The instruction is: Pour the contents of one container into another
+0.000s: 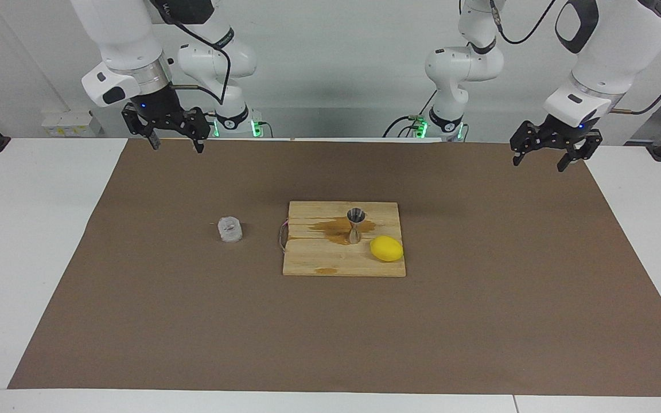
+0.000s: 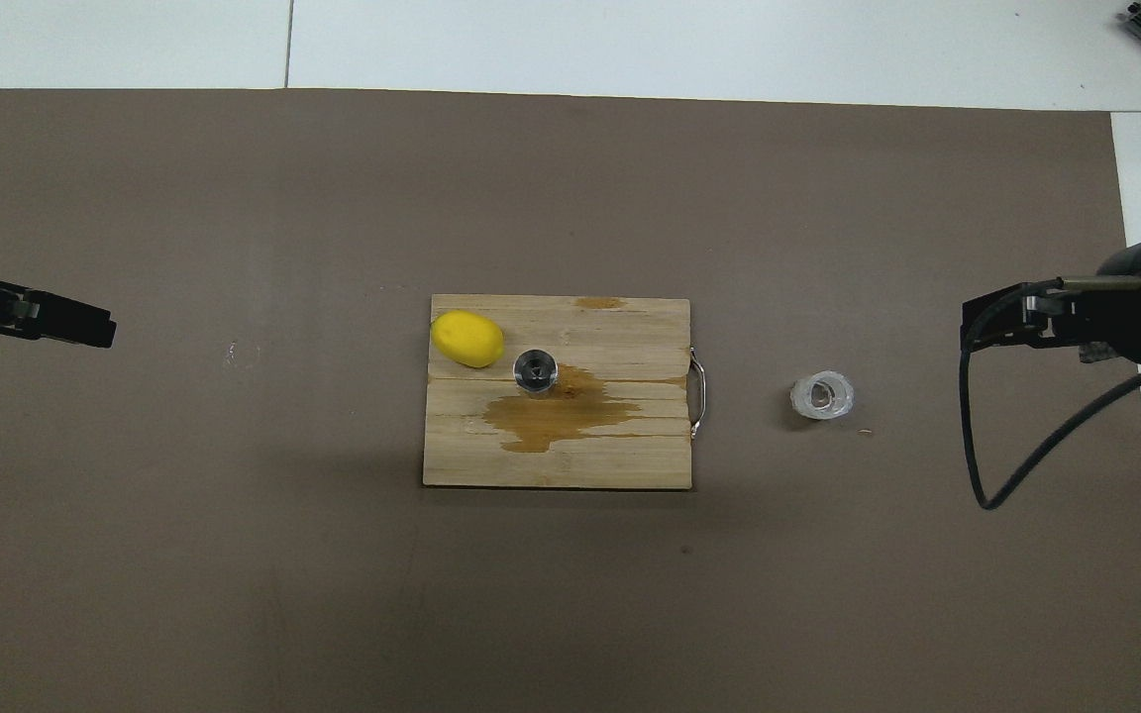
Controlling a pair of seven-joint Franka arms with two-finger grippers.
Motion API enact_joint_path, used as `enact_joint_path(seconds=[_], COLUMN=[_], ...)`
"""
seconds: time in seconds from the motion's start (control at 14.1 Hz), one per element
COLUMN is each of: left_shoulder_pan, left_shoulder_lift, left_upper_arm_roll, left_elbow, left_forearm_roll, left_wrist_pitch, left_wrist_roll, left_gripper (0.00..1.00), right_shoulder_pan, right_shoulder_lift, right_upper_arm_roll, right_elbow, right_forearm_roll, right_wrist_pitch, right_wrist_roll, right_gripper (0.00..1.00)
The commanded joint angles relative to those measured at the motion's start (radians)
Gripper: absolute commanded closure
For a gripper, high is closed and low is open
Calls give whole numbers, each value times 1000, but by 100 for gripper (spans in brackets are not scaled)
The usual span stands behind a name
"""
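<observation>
The squat clear faceted glass [image 1: 230,229] [image 2: 822,395] stands on the brown mat [image 1: 479,298], beside the board's handle, toward the right arm's end of the table. The steel hourglass jigger [image 1: 355,225] [image 2: 536,370] stands upright on the wooden board [image 1: 330,261] [image 2: 551,465], at the edge of a brown wet stain. My right gripper [image 1: 177,144] [image 2: 972,322] hangs open and empty over the mat's edge at its own end. My left gripper [image 1: 539,163] [image 2: 100,332] waits open and empty over the mat's edge at its end.
A yellow lemon [image 1: 387,248] [image 2: 467,338] lies on the board, touching or nearly touching the jigger on the side toward the left arm's end. A metal handle [image 2: 696,391] sticks out of the board toward the glass. White table [image 1: 20,229] surrounds the mat.
</observation>
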Motion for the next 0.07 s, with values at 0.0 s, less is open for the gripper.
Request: enact_joint_path(seconds=[0.0], left_shoulder_pan=[-7], left_shoulder_lift=[-11], left_upper_arm_roll=[5], left_elbow=[-17], left_forearm_roll=[15], left_wrist_pitch=[13], left_wrist_roll=[-11], left_gripper=[0], right_shoulder_pan=[-9], right_shoulder_lift=[-18], right_upper_arm_roll=[4], right_elbow=[-28], right_forearm_roll=[21], right_wrist_pitch=[24], right_wrist_roll=[16], right_gripper=[0])
